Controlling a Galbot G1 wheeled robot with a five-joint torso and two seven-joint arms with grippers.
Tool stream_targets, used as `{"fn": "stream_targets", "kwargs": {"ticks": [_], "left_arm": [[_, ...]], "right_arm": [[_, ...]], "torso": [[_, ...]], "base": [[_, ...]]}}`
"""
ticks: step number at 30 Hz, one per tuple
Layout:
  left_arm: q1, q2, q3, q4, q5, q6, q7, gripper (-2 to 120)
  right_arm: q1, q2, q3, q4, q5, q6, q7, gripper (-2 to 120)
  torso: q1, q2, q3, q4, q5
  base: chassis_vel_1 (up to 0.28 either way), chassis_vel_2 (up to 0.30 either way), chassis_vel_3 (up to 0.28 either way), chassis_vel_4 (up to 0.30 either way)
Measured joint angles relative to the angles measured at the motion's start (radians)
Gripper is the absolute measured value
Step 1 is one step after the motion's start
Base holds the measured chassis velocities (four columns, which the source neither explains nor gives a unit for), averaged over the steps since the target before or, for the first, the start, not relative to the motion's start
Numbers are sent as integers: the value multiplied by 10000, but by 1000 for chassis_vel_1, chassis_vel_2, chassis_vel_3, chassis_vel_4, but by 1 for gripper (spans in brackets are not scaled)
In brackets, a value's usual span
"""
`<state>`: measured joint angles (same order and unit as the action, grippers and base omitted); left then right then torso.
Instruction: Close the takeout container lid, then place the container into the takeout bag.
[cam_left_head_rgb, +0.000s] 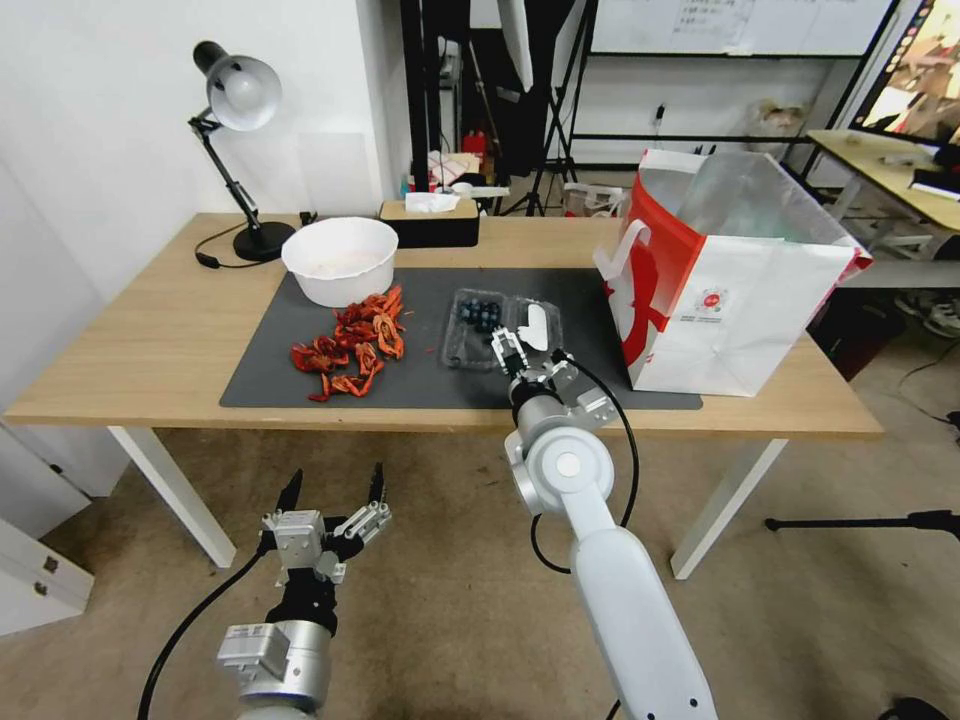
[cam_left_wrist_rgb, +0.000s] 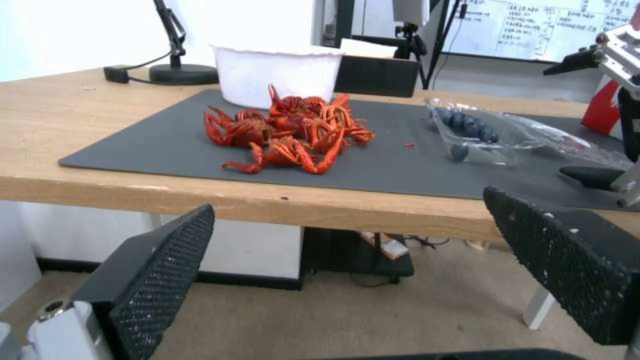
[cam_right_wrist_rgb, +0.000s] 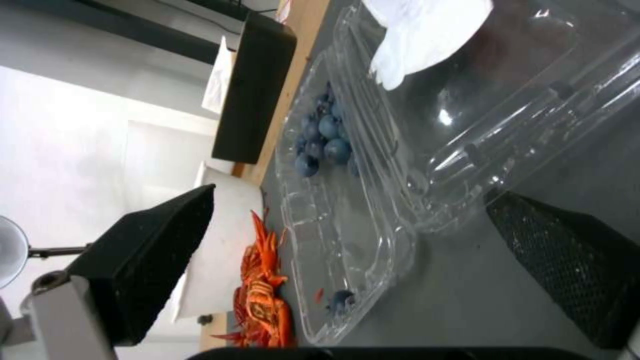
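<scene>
Takeout container (cam_left_head_rgb: 487, 325): mid-worktop on the dark mat (cam_left_head_rgb: 300, 370), lid (cam_left_head_rgb: 537, 325) still flat open. Right end effector (cam_left_head_rgb: 508, 349): released, at its near edge, apparently positioned for closing. Takeout bag (cam_left_head_rgb: 730, 275): right edge, mouth open for loading. Left end effector (cam_left_head_rgb: 333, 490): released, parked below the worktop's front edge.

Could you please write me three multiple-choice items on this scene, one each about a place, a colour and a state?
1. Where is the right gripper?
A. over the open takeout container
B. inside the takeout bag
C. below the table edge

2. What colour are the takeout bag's side panels?
A. blue
B. red
C. green

3. What state is the lid in?
A. shut over the blueberries
B. folded open, lying flat on the dark mat
C. taken off and put in the white bowl

Answers:
1 A: its open fingers straddle the clamshell's near edge.
2 B: the side facing the container is red.
3 B: both halves lie side by side.
</scene>
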<state>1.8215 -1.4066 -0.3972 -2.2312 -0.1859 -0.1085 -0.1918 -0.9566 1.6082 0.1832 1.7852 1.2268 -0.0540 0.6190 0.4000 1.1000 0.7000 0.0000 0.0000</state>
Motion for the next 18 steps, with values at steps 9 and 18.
{"fn": "stream_targets", "kwargs": {"ticks": [9, 18], "left_arm": [[20, 4, -34, -13, -34, -7, -4, 100], [69, -9, -48, -35, -37, -53, -15, 100]], "right_arm": [[150, 0, 38, -184, -67, 123, -53, 100], [273, -1, 81, -267, -480, 332, -237, 100]], "torso": [[0, 0, 0, 0, -1], [0, 0, 0, 0, 0]], "base": [[0, 0, 0, 0], [0, 0, 0, 0]]}}
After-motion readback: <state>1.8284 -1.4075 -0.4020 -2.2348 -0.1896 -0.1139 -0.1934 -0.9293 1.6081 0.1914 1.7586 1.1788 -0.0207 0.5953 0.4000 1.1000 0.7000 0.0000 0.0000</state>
